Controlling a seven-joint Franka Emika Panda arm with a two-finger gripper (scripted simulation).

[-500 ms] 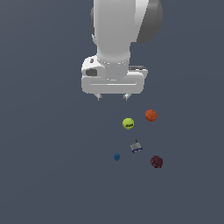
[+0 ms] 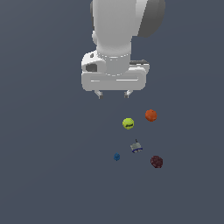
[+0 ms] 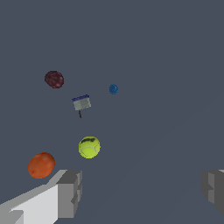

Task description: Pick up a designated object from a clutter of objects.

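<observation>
The yellow-green ball (image 2: 127, 123) with a dark curved mark lies on the grey floor; it also shows in the wrist view (image 3: 89, 147). My gripper (image 2: 113, 94) hangs above and behind it, toward the exterior view's left, open and empty. In the wrist view the ball sits just beyond one grey fingertip (image 3: 70, 192), not between the fingers. Around it lie the orange ball (image 2: 151, 115), the grey-and-blue blocky piece (image 2: 136, 147), the small blue lump (image 2: 117, 156) and the dark maroon bumpy ball (image 2: 156, 161).
The items lie apart from one another on a flat dark grey floor (image 2: 48, 175). The orange ball is the nearest neighbour of the yellow-green ball, on the exterior view's right of it.
The gripper seems to have shifted slightly toward the exterior view's right and a little higher. The objects have not moved.
</observation>
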